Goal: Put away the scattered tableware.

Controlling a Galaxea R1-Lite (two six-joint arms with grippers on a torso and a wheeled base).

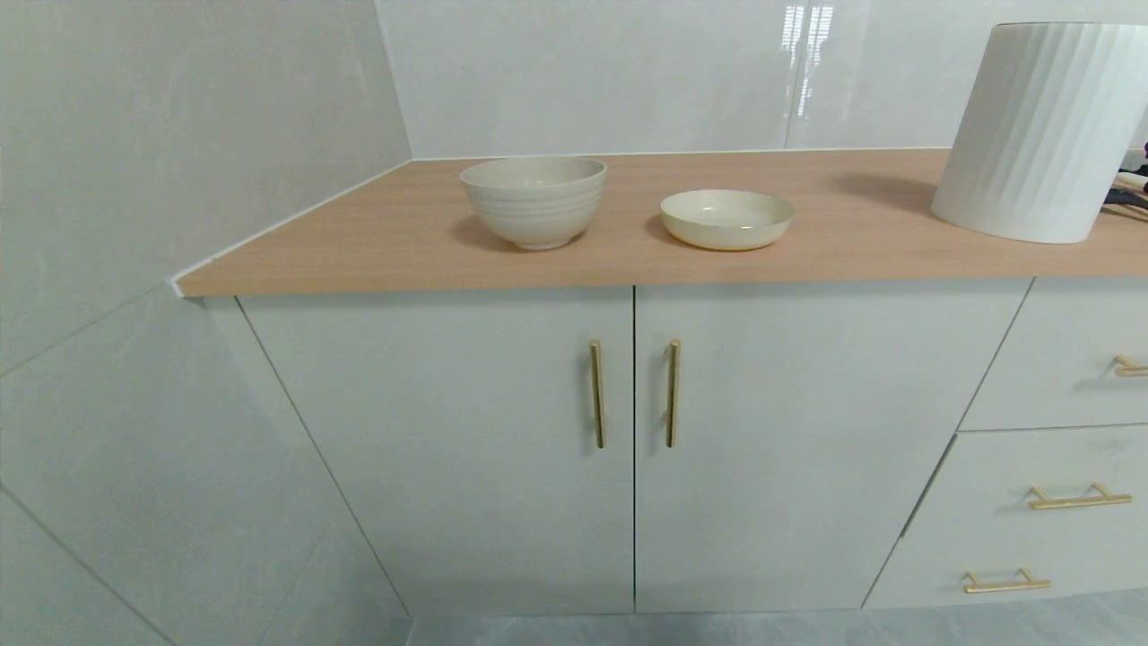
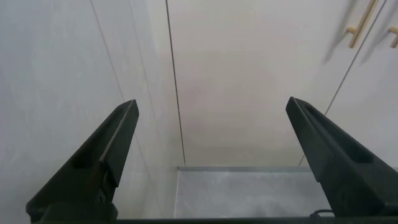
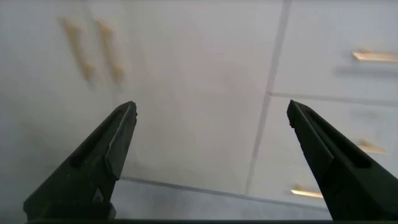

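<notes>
Both grippers are wide open and empty. The left gripper (image 2: 211,102) has its two dark fingers (image 2: 102,158) spread far apart, and between them I just see the pale left cabinet door (image 2: 249,87), the seam where it meets the wall, and a strip of grey floor (image 2: 236,193) below. The right gripper (image 3: 211,105) is the same deal: fingers (image 3: 99,162) splayed out, touching nothing, facing the right cabinet door (image 3: 193,87) with the drawers (image 3: 348,81) off to the right.

The tableware is up on the wooden counter (image 1: 359,251), well apart from either set of fingers. There's a deep ribbed bowl (image 1: 534,202) on the left and a shallow cream dish (image 1: 726,218) near it on the right, not touching, both upright. They sit roughly above the two gold door handles (image 1: 596,393).

Both arms sit low, down at cabinet height, pointed at the cabinet fronts and about level.

A big white ribbed container (image 1: 1040,135) stands on the counter at the far right.
</notes>
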